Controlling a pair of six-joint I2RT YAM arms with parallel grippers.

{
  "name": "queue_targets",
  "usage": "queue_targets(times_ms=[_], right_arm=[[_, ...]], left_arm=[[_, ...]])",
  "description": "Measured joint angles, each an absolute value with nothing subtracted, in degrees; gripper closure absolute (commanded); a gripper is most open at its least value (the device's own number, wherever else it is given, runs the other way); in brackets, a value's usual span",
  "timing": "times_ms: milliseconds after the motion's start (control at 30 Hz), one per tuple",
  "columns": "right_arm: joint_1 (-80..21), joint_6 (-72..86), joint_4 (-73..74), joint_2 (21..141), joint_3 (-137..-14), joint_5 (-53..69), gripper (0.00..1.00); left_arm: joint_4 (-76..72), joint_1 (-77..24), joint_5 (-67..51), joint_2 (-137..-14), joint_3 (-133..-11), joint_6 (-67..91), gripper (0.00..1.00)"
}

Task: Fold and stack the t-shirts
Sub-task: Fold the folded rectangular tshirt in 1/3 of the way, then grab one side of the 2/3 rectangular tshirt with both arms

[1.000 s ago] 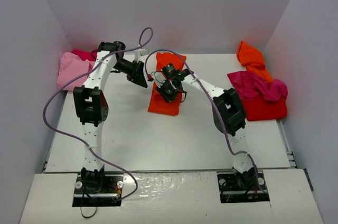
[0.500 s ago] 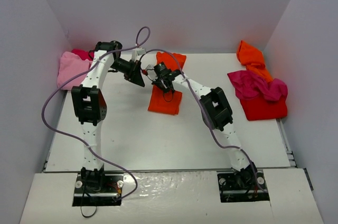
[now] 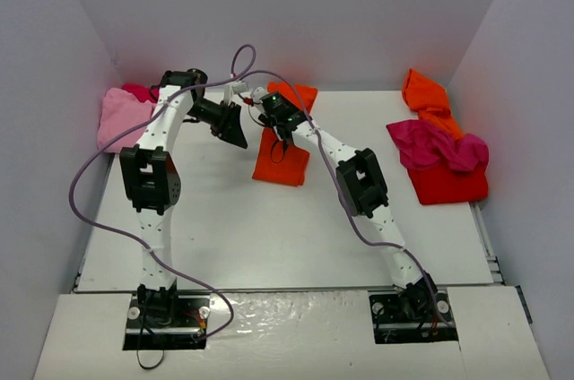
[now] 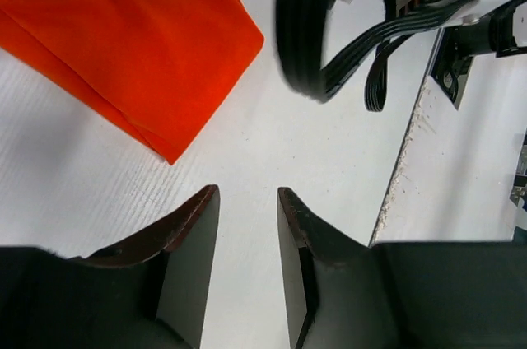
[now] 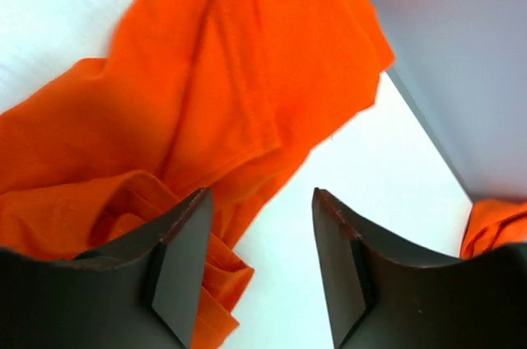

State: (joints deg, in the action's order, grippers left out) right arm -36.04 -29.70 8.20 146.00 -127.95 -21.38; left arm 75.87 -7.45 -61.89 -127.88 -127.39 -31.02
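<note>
A bright orange t-shirt (image 3: 282, 163) lies partly folded at the middle back of the table, its far end (image 3: 296, 93) reaching towards the wall. My left gripper (image 3: 239, 132) hovers just left of it, open with bare table between its fingers; in the left wrist view the gripper (image 4: 247, 201) sits below a corner of the shirt (image 4: 140, 44). My right gripper (image 3: 272, 111) is over the shirt's far part, also open. In the right wrist view the gripper (image 5: 259, 201) stands over the shirt's (image 5: 206, 94) rumpled edge, holding nothing.
A light pink shirt (image 3: 121, 122) with a magenta one (image 3: 142, 91) behind it lies at the back left. At the right are an orange shirt (image 3: 427, 98), a magenta one (image 3: 435, 147) and a red one (image 3: 451, 185). The right arm's cables (image 4: 329, 36) hang close to my left gripper.
Both grippers have gone from shut to open. The right gripper moved back over the orange shirt; the left arm barely shifted.
</note>
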Motion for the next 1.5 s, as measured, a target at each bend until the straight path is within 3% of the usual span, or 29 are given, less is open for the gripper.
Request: queue_targets(times_ms=[67,133,300,700,1133,1500], right_arm=[[-35.8,-29.4,7.5,144.9,-127.4,-22.2,0.36],[-35.7,-28.8,7.4,141.9,-124.5,-22.4,0.33],[-34.5,-25.1,11.0,132.4,-118.1,-20.9,0.39],[-17.0,-8.6,22.9,123.7,-102.5,7.3,0.55],[-18.0,-4.1,29.4,123.9,-96.4,38.9,0.52],[-18.3,-2.8,29.4,128.3,-94.4,49.0,0.51]], left_arm=[[76.1,-7.6,-61.9,-127.6,-126.8,-31.0,0.61],[76.2,-8.0,-61.8,-127.6,-125.9,-31.1,0.60],[76.2,-9.8,-60.4,-127.6,-123.5,-32.1,0.60],[75.9,-12.4,-60.3,-133.7,-117.2,-30.6,0.59],[71.1,-12.3,-56.8,-138.8,-116.6,-24.7,0.55],[67.8,-10.3,-53.7,-138.8,-116.4,-20.9,0.53]])
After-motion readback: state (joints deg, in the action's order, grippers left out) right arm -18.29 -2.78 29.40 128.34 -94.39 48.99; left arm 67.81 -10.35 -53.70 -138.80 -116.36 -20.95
